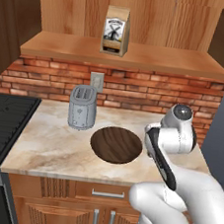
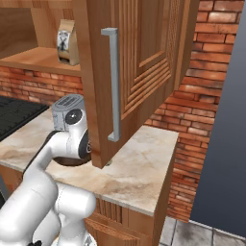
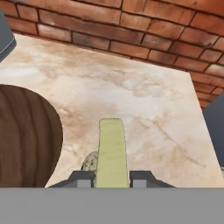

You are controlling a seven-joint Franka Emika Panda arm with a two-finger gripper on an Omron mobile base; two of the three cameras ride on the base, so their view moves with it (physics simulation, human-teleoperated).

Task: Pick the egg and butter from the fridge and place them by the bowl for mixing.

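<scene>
Three views recorded the scene. From the left base view, a wide, shallow, round bowl of dark brown wood [image 1: 116, 144] sat on a marbled beige stone counter [image 1: 50, 146], just right of a rounded silver metal toaster [image 1: 82, 107]. A red brick wall [image 1: 136, 89] rose behind them, with a smooth wooden shelf [image 1: 126, 56] above carrying a tan paper bag printed with a windmill [image 1: 116, 30]. A black ridged stovetop [image 1: 3, 125] lay at the left edge, and the white arm [image 1: 172, 141] bent down just right of the bowl.

From the right base view, a panelled wooden cabinet door [image 2: 139, 67] with a straight silver bar handle [image 2: 113, 84] stood in front of much of the counter and the arm hid most of the bowl; a dark sliver of it [image 2: 72, 159] showed under the arm's elbow. A dark grey flat panel of the fridge [image 2: 226, 129] filled the right side.

From the hand view, the gripper [image 3: 112, 177] was clamped on a pale yellow rectangular stick of butter [image 3: 112, 151], which stuck out forward between the dark tips, low over the counter. A small speckled beige egg [image 3: 90, 162] lay on the stone just beside the butter, between it and the bowl's grained brown rim.
</scene>
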